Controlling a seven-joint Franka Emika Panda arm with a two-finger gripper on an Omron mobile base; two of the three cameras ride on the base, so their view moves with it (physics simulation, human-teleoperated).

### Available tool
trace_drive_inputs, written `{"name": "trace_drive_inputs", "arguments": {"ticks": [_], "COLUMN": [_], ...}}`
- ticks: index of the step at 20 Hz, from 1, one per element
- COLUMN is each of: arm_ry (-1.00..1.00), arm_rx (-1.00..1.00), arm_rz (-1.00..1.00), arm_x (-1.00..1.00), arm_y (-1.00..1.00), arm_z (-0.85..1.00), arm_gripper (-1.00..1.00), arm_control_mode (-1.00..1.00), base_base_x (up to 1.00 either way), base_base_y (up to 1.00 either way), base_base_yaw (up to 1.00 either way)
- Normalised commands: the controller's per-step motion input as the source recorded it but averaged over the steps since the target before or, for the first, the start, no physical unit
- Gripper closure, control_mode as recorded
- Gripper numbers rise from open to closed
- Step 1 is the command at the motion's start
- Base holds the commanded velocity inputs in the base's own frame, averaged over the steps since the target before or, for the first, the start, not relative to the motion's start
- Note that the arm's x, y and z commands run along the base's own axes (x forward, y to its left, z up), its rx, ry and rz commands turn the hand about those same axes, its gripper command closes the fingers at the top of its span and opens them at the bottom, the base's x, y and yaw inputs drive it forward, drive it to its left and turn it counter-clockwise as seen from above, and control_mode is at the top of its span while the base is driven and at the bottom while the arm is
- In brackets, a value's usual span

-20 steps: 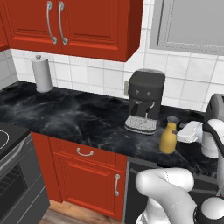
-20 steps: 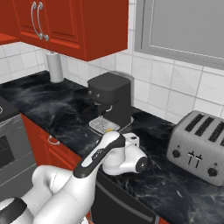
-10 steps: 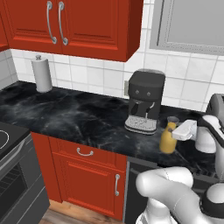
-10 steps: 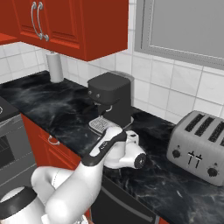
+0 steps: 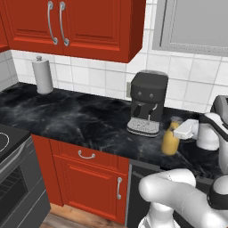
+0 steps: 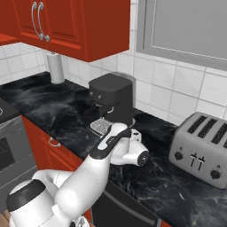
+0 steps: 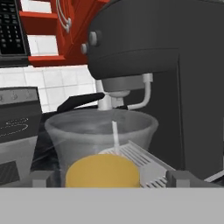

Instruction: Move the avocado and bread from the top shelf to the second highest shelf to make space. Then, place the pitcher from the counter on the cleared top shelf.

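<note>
The yellow-orange pitcher [image 5: 170,139] with its pale neck is just above the black marble counter [image 5: 75,118], just right of the coffee machine. My gripper [image 5: 181,132] reaches it from the right at neck height. In the hand view the pitcher [image 7: 103,168] sits very close, its clear neck rim and yellow body between my two fingertips [image 7: 43,177], and the gripper [image 7: 112,178] is around it. I cannot tell whether the pads touch it. In the right base view my forearm and hand [image 6: 133,153] cover the pitcher.
A black coffee machine [image 5: 147,103] stands right behind the pitcher. A silver toaster [image 6: 200,142] is on the counter to the right. A paper towel roll [image 5: 43,75] stands far left, a stove [image 5: 6,147] nearer the camera. Red wall cabinets [image 5: 89,26] hang overhead.
My hand has slid a little left along the counter toward the pitcher, the fingers around its neck, though I cannot tell whether they touch it. The pitcher itself has shifted and risen slightly with the hand.
</note>
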Motion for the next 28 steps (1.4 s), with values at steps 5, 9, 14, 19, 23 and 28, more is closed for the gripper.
{"name": "trace_drive_inputs", "arguments": {"ticks": [5, 9, 14, 19, 23, 28], "arm_ry": [0.0, 0.0, 0.0, 0.04, 0.14, 0.06], "arm_rx": [0.0, 0.0, -0.12, -0.28, -0.32, -0.16], "arm_rz": [0.0, 0.01, -0.01, -0.22, -0.39, -0.38], "arm_x": [0.01, 0.0, -0.24, -0.31, -0.4, -0.32], "arm_y": [0.0, 0.01, 0.4, 0.6, 0.57, 0.46], "arm_z": [-0.02, 0.0, 0.29, 0.87, 0.85, 0.74], "arm_gripper": [1.0, 1.0, 1.0, 1.0, 1.0, 1.0], "arm_control_mode": [-1.0, -1.0, -1.0, -1.0, -1.0, -1.0], "base_base_x": [0.0, 0.0, 0.0, 0.0, 0.0, 0.0], "base_base_y": [0.0, 0.0, 0.0, 0.0, 0.0, 0.0], "base_base_yaw": [0.0, 0.0, 0.0, 0.0, 0.0, 0.0]}}
